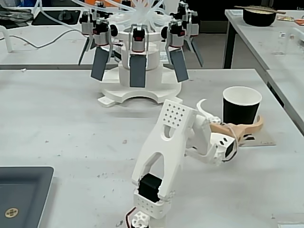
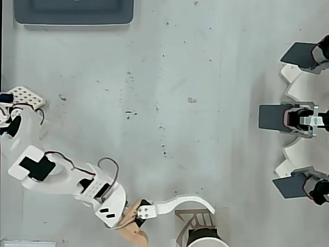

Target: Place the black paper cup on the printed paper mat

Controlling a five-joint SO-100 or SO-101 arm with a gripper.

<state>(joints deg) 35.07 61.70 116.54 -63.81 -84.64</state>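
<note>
A white 3D-printed robot arm (image 1: 164, 152) reaches across a pale grey, speckled table (image 1: 66, 118) toward a tapered black paper cup (image 1: 241, 105) with a white interior and rolled rim, which stands upright on a pale beige printed paper mat (image 1: 261, 138) near the table's right edge in the fixed view. The two-finger gripper (image 1: 235, 118), one finger white and curved, the other tan, is spread open beside the cup, the tan finger passing in front of it and the white one curling up on its left; whether either finger touches the cup cannot be told. In the overhead view the cup (image 2: 205, 239) is cut off by the bottom edge, with the mat's (image 2: 185, 221) black line pattern showing beside it and the white finger arching over the sheet. A large white turntable-like stand (image 1: 140, 61) carrying dark grey paddles and red-and-black motors fills the far side of the table, well apart from the cup. A dark grey tray (image 1: 21, 194) lies at the lower left corner of the fixed view. On a separate table behind, a wide dark bowl with chopsticks (image 1: 259, 15) sits
</note>
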